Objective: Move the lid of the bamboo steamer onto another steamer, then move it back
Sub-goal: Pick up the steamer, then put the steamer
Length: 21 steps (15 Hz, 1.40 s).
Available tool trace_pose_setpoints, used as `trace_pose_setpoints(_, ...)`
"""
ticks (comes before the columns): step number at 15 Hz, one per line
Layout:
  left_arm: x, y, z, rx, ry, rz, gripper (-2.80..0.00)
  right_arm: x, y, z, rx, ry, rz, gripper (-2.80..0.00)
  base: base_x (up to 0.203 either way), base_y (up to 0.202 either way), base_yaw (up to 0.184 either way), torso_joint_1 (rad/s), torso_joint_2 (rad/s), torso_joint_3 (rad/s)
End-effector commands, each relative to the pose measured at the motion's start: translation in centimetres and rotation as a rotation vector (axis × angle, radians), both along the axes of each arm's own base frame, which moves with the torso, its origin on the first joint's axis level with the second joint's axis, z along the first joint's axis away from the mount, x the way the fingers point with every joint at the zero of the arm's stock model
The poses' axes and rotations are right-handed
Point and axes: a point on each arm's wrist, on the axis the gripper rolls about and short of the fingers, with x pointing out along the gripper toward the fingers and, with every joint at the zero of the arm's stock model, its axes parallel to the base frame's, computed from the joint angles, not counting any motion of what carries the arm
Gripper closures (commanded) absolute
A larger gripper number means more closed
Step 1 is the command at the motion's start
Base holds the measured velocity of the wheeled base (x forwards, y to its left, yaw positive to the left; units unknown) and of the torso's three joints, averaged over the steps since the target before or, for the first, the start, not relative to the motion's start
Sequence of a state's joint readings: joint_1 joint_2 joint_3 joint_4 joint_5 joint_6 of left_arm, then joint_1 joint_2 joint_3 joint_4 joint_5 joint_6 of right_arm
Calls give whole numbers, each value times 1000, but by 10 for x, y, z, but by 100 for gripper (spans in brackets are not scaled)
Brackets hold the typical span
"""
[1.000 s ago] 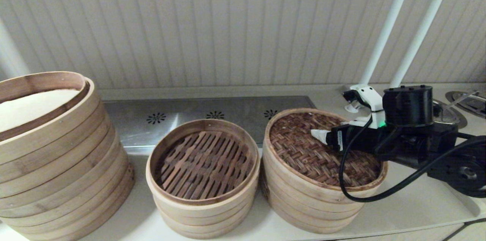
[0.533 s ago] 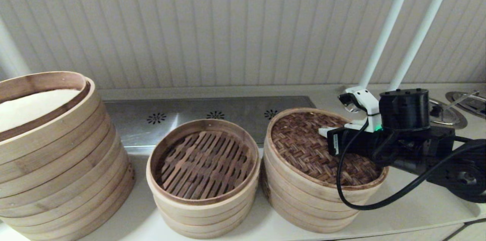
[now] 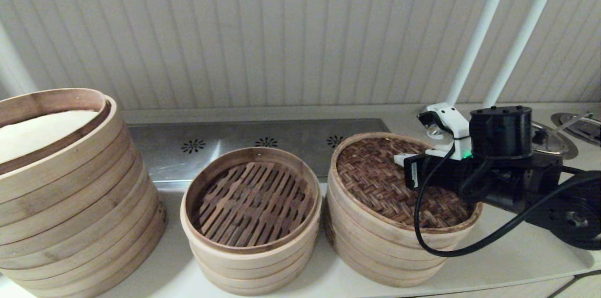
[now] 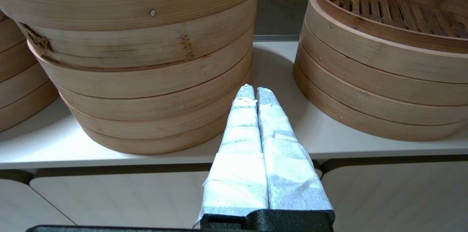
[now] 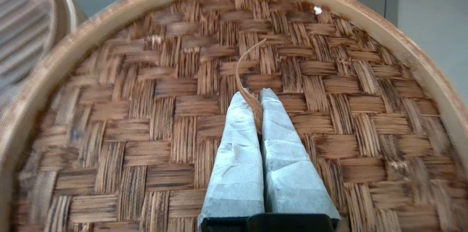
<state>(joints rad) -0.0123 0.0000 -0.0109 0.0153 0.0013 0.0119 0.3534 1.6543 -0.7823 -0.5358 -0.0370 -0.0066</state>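
Bamboo steamer lid, round herringbone weave; right gripper pinches its loop.

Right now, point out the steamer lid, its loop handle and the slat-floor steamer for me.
bamboo steamer lid [image 3: 375, 185]: head view, on the woven top.
loop handle [image 5: 245, 75]: right wrist view, on the thin curved strip.
slat-floor steamer [image 3: 251, 197]: head view, on the dark slat floor.

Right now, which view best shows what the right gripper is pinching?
Right wrist view: the right gripper is shut on the thin loop handle of the bamboo steamer lid. Head view hides it behind the arm; left wrist view misses it.
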Motion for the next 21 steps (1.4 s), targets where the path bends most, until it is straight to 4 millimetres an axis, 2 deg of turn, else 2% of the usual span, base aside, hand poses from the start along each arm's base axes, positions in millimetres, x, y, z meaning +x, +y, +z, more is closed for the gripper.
trace_pose_setpoints(1, 0, 0, 0, 0, 2, 0, 0, -3, -1, 14, 16, -47, 1, 0, 0, 0, 0, 0, 0, 0)
trace_pose_setpoints(13, 0, 0, 0, 0, 2, 0, 0, -15, -3, 53, 56, -161, 5, 0, 0, 0, 0, 0, 0, 0)
trace_pose_setpoints(15, 0, 0, 0, 0, 2, 0, 0, -16, 4, 58, 54, -146, 30, 0, 0, 0, 0, 0, 0, 0)
trace_pose_setpoints(18, 0, 0, 0, 0, 2, 0, 0, -18, 26, 70, 67, -152, 95, 0, 0, 0, 0, 0, 0, 0)
trace_pose_setpoints(21, 0, 0, 0, 0, 2, 0, 0, -18, 51, 70, 58, -143, 124, 0, 0, 0, 0, 0, 0, 0)
